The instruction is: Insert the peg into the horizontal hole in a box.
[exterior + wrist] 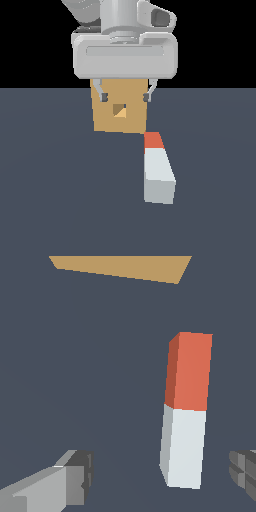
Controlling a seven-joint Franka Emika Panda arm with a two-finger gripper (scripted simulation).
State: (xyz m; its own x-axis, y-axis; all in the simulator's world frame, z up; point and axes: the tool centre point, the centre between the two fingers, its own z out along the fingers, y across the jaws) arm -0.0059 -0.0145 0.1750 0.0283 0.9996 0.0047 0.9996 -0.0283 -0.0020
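Gripper [125,95] hangs spread wide, empty, above the floor; peg [157,170] lies flat near the box [119,111]; best to straddle its pale half squarely, across its long axis.

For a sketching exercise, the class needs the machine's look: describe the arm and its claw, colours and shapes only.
The arm is glossy pale grey with rounded segments and a dark inset panel near the wrist. A ribbed collar joins it to a wide, rounded, box-like hand in light grey. The claw has two thin grey fingers tipped with darker grey pads. No cables or markings show.
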